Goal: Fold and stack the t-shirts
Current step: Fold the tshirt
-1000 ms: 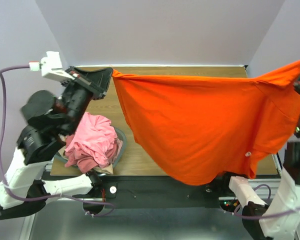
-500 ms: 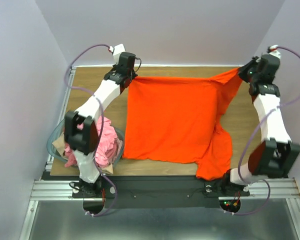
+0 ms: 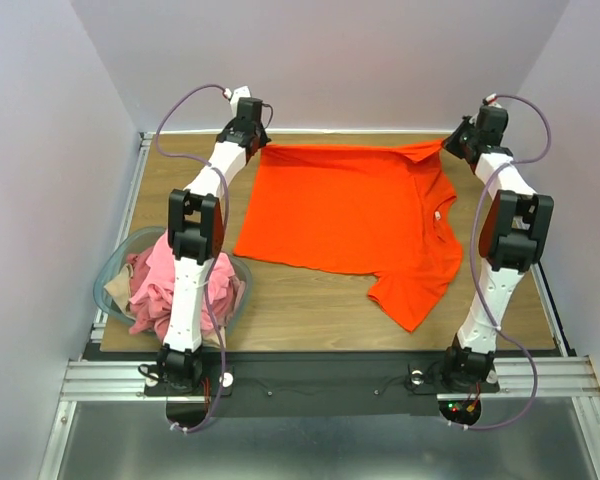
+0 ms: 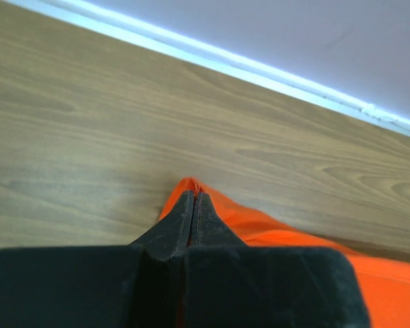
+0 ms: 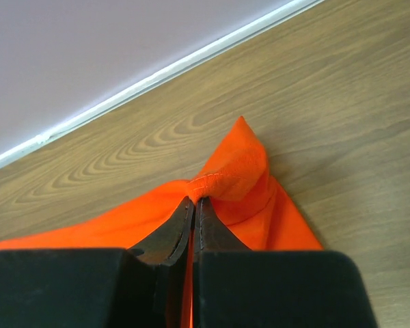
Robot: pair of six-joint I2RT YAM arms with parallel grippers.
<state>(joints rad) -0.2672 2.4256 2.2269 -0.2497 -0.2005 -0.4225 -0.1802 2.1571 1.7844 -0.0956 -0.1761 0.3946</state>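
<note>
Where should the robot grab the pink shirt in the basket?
Probably best to pinch a raised fold on top of the pink shirt, coming straight down. It lies in a crumpled heap, and the walls of the clear basket block the sides. The left gripper and right gripper are both shut on the orange t-shirt.

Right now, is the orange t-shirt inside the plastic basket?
No, the orange t-shirt lies spread on the wooden table, beside the basket.
</note>
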